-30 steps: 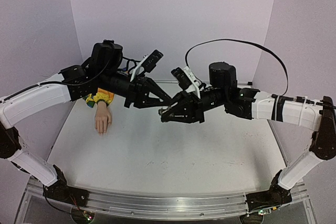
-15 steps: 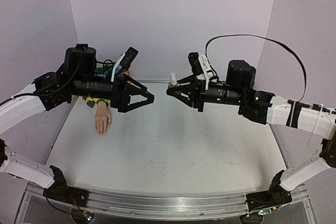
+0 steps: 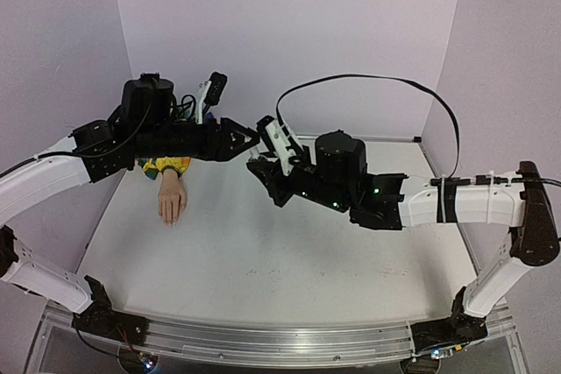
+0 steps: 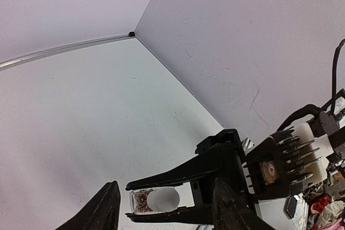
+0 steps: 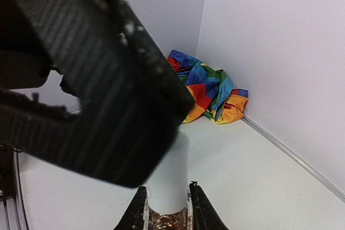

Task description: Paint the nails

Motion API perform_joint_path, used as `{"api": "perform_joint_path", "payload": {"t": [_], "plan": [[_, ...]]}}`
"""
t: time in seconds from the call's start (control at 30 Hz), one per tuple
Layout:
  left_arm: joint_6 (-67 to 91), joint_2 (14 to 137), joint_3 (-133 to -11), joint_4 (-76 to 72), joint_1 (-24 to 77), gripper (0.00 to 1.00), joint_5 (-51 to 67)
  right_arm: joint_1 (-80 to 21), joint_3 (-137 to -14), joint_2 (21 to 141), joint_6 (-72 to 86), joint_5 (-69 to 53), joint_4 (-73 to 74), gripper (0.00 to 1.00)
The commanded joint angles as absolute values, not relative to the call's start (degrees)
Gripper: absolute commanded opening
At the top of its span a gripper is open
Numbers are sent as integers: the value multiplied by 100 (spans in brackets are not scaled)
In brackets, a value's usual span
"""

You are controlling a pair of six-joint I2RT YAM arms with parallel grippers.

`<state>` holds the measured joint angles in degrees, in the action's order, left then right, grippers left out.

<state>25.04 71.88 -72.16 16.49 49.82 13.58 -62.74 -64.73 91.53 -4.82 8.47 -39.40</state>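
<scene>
Up top: mannequin hand (image 3: 172, 199), nails (image 3: 169, 217) (too tiny to judge) toward us; left gripper (image 3: 252, 139) and right gripper (image 3: 260, 165) meet well right of it. Left wrist: jaws half-spread around the white cap (image 4: 163, 199), holding nothing. Right wrist: jaws pinch the bottle (image 5: 168, 220), steadying it for uncapping, I reckon.

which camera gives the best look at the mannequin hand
Top external: the mannequin hand lies in full view on the table, fingers towards the near edge, with its rainbow sleeve partly hidden behind it. The right wrist view shows only the sleeve, bunched in the corner. The left wrist view shows nothing clear of it.
</scene>
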Motion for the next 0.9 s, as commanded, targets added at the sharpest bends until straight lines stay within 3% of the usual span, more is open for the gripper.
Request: {"api": "perform_joint_path", "payload": {"t": [0.0,0.47,0.63,0.77,0.87], "plan": [[2523,7241,-7499,1283,4992,56,1229,-6342,-6944,9185,-554,1279,-4447,0],[2548,7409,-7490,1269,4994,35,1082,-6426,-7036,9306,-556,1169,-4448,0],[2522,7490,-7467,1273,5045,16,1206,-6434,-7057,9299,-476,1180,-4439,0],[2221,7559,-7432,1274,5139,7,1717,-6425,-7033,9211,-347,1088,-4449,0],[1885,7629,-7380,1291,5150,3,2504,-6272,-6996,8981,-219,357,-4447,0]]}}
